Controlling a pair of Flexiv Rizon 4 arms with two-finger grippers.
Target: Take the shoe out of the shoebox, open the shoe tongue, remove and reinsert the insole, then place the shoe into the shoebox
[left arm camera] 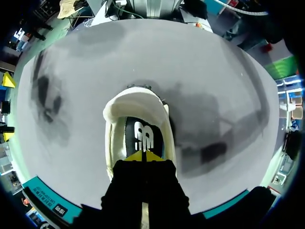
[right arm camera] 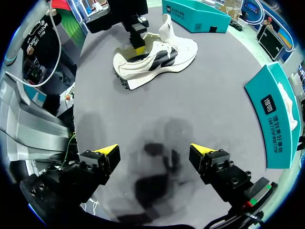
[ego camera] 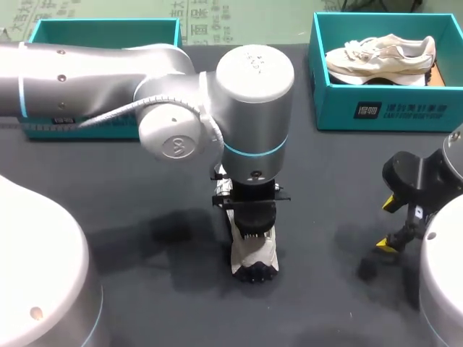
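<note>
A: Where is the shoe (ego camera: 255,253)?

B: Out of its box, on the dark surface (ego camera: 145,181), near the middle, with its heel toward the near edge. The sole is down and the opening faces up.

A: And the left fingers (left arm camera: 138,156)?

B: They come straight down into the opening. The yellow tips are pressed together on the black insole (left arm camera: 143,136). I cannot tell whether they pinch it.

A: The right fingers (right arm camera: 108,151)?

B: Spread wide with nothing between them, low over the bare surface to the right, well apart from the shoe.

A: The boxes?

B: A teal shoebox (ego camera: 383,108) stands far right with a second shoe (ego camera: 380,58) lying inside. Another teal box (ego camera: 108,32) is far left, partly behind the left arm (ego camera: 108,72).
</note>
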